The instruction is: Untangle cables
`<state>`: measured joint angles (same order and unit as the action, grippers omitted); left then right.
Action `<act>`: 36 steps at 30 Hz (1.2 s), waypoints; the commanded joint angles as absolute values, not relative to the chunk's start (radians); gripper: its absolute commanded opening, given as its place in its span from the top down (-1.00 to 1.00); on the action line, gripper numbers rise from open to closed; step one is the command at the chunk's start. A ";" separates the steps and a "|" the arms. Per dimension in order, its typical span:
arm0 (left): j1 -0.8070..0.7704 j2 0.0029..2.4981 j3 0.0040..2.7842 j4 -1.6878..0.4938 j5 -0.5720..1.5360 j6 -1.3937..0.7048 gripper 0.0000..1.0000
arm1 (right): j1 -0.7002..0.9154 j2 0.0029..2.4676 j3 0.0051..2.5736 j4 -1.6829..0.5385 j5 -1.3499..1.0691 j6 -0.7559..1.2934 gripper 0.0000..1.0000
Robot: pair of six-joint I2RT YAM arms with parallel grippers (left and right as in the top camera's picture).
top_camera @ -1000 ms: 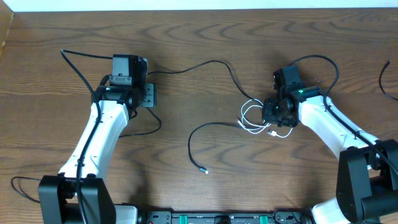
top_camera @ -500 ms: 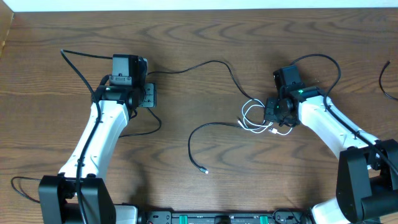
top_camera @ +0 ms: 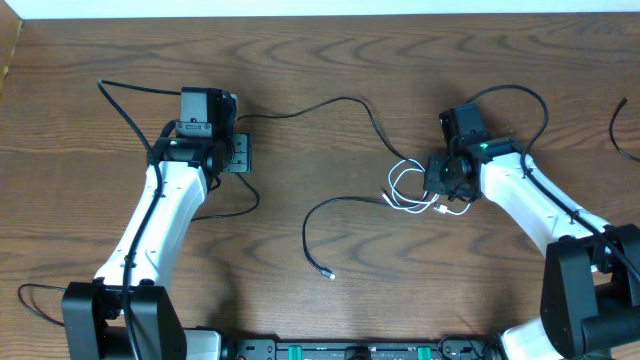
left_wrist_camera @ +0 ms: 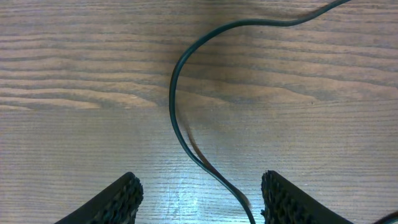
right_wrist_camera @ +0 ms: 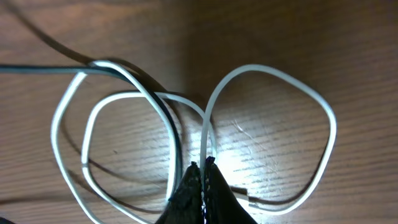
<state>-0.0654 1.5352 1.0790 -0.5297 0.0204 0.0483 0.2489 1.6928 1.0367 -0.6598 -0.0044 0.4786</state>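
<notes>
A short white cable (top_camera: pixel 406 190) lies coiled in loops at centre right, crossed by a long black cable (top_camera: pixel 345 100) that runs left toward my left gripper. A second black cable (top_camera: pixel 312 232) curves down to a plug near the front. My right gripper (top_camera: pixel 436 180) is shut on the white cable (right_wrist_camera: pixel 205 134), with the black cable (right_wrist_camera: pixel 165 118) passing just left of its fingertips (right_wrist_camera: pixel 202 167). My left gripper (top_camera: pixel 240 155) is open over a black cable (left_wrist_camera: pixel 180 124) that runs between its fingers (left_wrist_camera: pixel 199 186).
Thicker black arm wires loop behind both arms (top_camera: pixel 130 95) (top_camera: pixel 520 95). Another black cord (top_camera: pixel 622 130) shows at the right edge and one (top_camera: pixel 35 305) at the front left.
My right gripper has shifted slightly up and right with the white cable. The left arm has not moved.
</notes>
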 commanded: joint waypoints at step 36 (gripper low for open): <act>-0.059 1.536 1.102 -0.530 0.018 0.039 -0.25 | 0.251 1.491 0.874 -0.636 -0.172 0.655 -0.25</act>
<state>-0.0654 1.5352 1.0790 -0.5282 0.0204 0.0483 0.2489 1.4807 0.9310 -0.6796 -0.1207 0.5774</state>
